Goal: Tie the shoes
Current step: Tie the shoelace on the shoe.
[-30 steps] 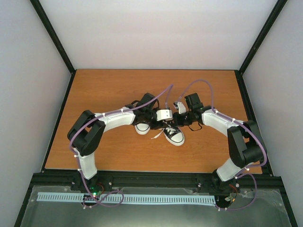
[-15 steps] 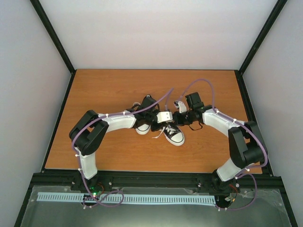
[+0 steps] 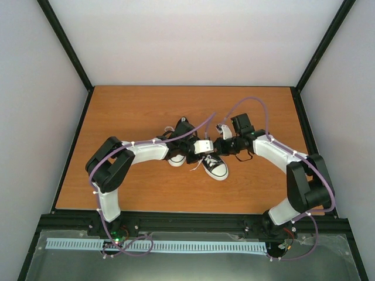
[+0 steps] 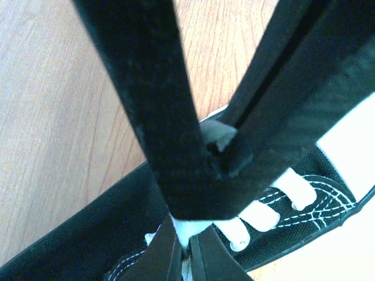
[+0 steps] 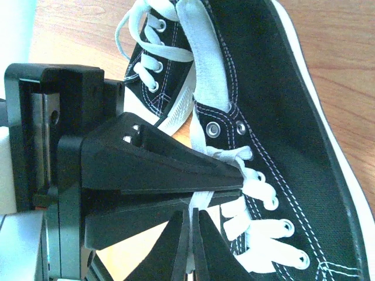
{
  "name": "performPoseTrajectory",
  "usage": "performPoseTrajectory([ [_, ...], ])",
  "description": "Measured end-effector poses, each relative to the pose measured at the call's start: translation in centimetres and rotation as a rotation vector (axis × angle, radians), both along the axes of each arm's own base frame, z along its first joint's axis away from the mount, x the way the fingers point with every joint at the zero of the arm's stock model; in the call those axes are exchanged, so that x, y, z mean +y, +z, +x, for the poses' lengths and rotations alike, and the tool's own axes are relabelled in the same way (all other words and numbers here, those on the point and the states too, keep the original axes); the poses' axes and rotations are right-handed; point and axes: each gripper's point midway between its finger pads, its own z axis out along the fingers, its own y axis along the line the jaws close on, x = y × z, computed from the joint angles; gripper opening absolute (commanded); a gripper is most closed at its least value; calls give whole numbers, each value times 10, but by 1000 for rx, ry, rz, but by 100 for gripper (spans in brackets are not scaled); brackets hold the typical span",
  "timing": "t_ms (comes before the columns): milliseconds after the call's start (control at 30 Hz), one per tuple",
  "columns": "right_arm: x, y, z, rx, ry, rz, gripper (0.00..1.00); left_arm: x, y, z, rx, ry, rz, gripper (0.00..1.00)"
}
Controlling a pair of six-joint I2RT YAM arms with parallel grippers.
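Note:
Two black sneakers with white toe caps lie side by side mid-table: the left shoe [image 3: 176,158] and the right shoe [image 3: 217,168]. Both grippers meet over the right shoe's laces. My left gripper [image 3: 204,153] is shut on a white lace [image 4: 186,229] just above the shoe's eyelets [image 4: 188,237]. My right gripper [image 3: 218,146] is shut on a white lace strand [image 5: 202,199] beside the same shoe [image 5: 281,117]; its fingers [image 5: 192,213] are above the left gripper's black fingers [image 5: 158,158]. The other shoe [image 5: 157,55] lies behind. The right gripper's fingers [image 4: 146,99] fill the left wrist view.
The shoes rest on a wooden tabletop [image 3: 135,111] framed by black rails [image 3: 64,146] and grey walls. Purple cables [image 3: 246,102] arch over both arms. The arm bases stand at the near edge [image 3: 193,222].
The left arm's forearm and gripper have shifted slightly right, toward the right gripper, and toward the near edge. The right arm's elbow has moved a little outward. The shoes stay put.

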Motion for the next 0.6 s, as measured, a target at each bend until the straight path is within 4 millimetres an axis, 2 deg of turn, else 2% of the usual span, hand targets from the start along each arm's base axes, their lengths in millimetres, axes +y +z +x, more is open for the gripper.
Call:
performPoseTrajectory([
  [333,-8,5,-2,3,-12,-5,3,-4,4,-1,-15,-28,-21,1],
  [600,-9,8,-4,3,-13,-3,3,-5,7,-4,-11,-41,-29,7],
])
